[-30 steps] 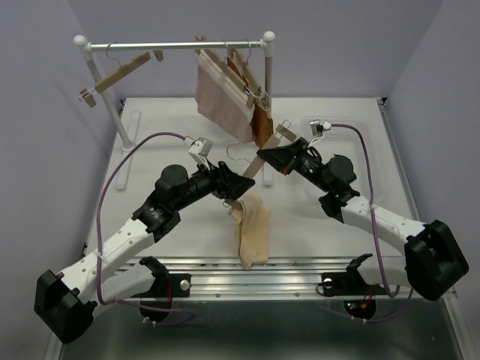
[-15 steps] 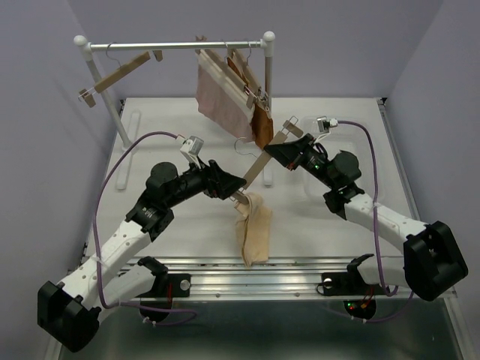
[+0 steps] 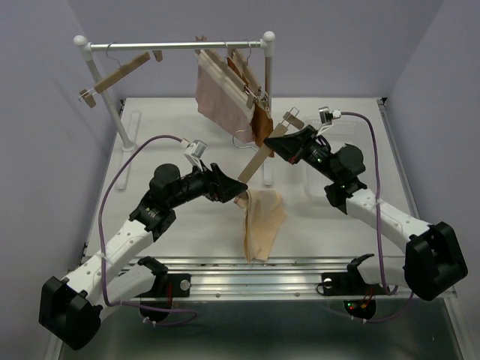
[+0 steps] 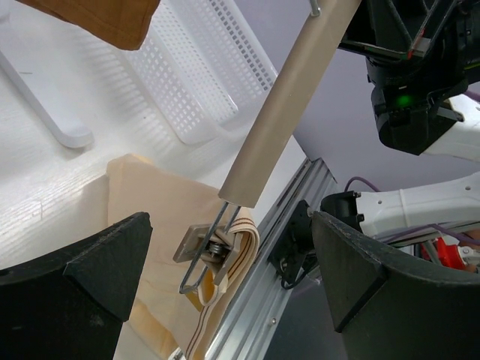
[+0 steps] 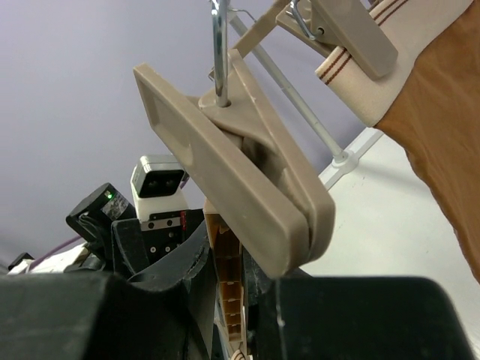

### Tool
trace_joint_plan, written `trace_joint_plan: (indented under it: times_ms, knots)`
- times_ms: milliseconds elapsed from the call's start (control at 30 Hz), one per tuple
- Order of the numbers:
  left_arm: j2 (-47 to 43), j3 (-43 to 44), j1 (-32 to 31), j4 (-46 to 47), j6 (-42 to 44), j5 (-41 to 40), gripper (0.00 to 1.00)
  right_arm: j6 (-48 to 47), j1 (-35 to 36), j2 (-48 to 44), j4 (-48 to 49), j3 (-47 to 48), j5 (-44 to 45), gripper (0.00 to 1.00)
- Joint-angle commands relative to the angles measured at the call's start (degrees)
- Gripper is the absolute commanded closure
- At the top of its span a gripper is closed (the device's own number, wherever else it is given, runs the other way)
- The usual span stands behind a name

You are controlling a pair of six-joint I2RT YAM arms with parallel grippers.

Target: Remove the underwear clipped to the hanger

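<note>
Mid-table, your right gripper (image 3: pixel 274 145) pinches the hanger (image 3: pixel 257 161); left gripper (image 3: pixel 234 192) gapes beside the still-clipped cream brief (image 3: pixel 264 221) (none freed).

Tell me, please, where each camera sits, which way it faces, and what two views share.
Top external: above and behind, looking down on the white table and white tube rack; both arms show.
Left wrist: on the left arm, looking along its open jaws at the metal clip pinching the pale cream fabric brief.
Right wrist: on the right arm, looking along its shut jaws at the tan plastic clip hanger they hold.
Shared: all views show that hanger.
</note>
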Motion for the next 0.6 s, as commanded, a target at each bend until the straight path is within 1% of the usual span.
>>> trace_joint_plan:
  times_ms: [0, 133, 300, 567]
  knots:
    - [-0.5, -1.0, 0.3, 6.3, -1.1, 2.8, 0.01, 0.3, -0.3, 0.5, 3.1, 3.3, -0.6, 0.99]
    - [-0.6, -1.5, 0.3, 7.7, -1.5, 4.2, 0.01, 0.1, -0.3, 2.4, 3.2, 4.6, -0.7, 0.99]
    - [-0.9, -1.8, 0.4, 8.1, -1.8, 4.9, 0.01, 0.1, -0.8, 4.1, 6.1, 4.9, -0.4, 0.99]
    - [-1.4, -2.0, 0.3, 8.6, -2.0, 5.4, 0.01, 0.7, -1.8, 4.9, 5.5, 5.4, 0.5, 0.99]
